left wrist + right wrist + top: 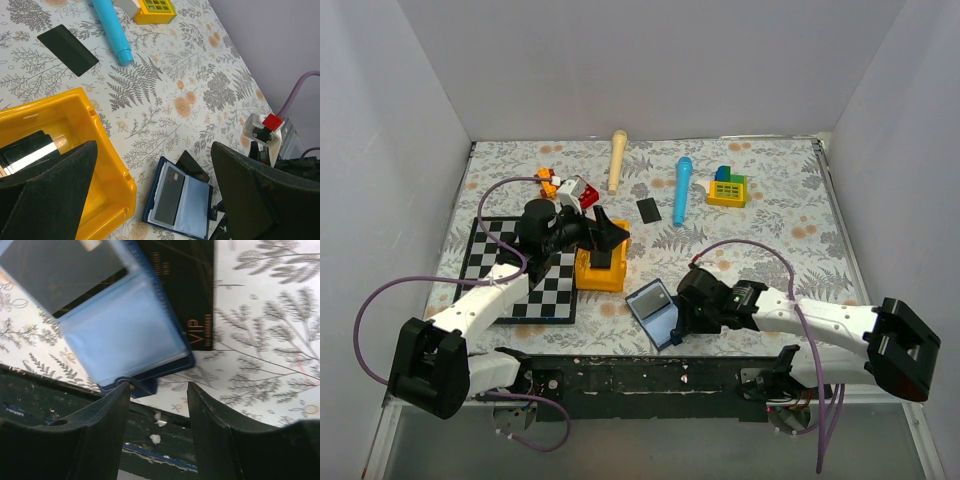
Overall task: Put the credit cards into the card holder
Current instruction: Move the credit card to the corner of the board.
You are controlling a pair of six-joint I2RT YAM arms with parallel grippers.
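- Card holder (655, 312): navy folding wallet lying open on the surface (770, 250) at 6 o'clock, close to the near edge, with its pale-blue clear pockets facing up. Judged soft and floppy, with thin film pockets. Likely to skate or fold if pushed, so pin one cover while loading.
- Pocketed card (166, 196): dark, seated in one clear pocket.
- VIP card (192, 285): black with gold lettering, flat on the surface. It touches the holder and is partly tucked under its edge at 1 o'clock in the right wrist view. Judged light, stiff and slick, with no lip while it lies flat. Best slid clear, then pinched by an exposed short edge.
- Loose black card (647, 210): flat on the surface at 12 o'clock from the holder and well apart from it, between the yellow bin (602, 268) and the blue tube (682, 188). Handles the same way.
- Right gripper (159, 390): jaws apart and holding nothing, with the holder's near corner in the gap.
- Left gripper (154, 146): spread to its widest and empty, above the bin. A glossy dark item (30, 150) lies inside the bin; cannot tell what it is.
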